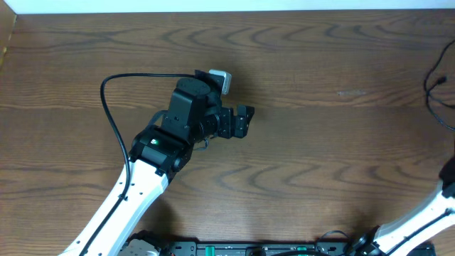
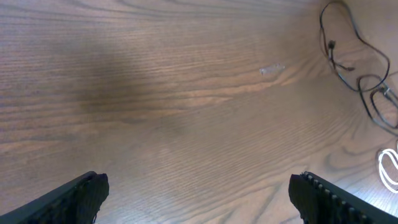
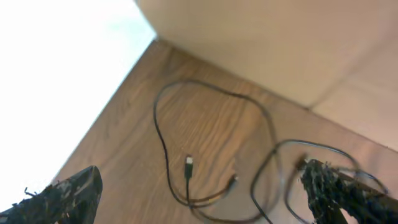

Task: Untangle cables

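jaws: left gripper [image 2: 199,200] and right gripper [image 3: 202,193] both stood spread wide, empty
table [image 1: 320,178]: left gripper hovered mid-table, well apart from cables [image 3: 186,143]
cables: lay looped together at right edge, under right gripper
plug [image 3: 189,163]: judged best pinch point; lift slowly

The white-and-black left arm [image 1: 146,160] stretches diagonally forward, its black left gripper [image 2: 199,183] spread wide, as is the black right gripper [image 3: 200,173].
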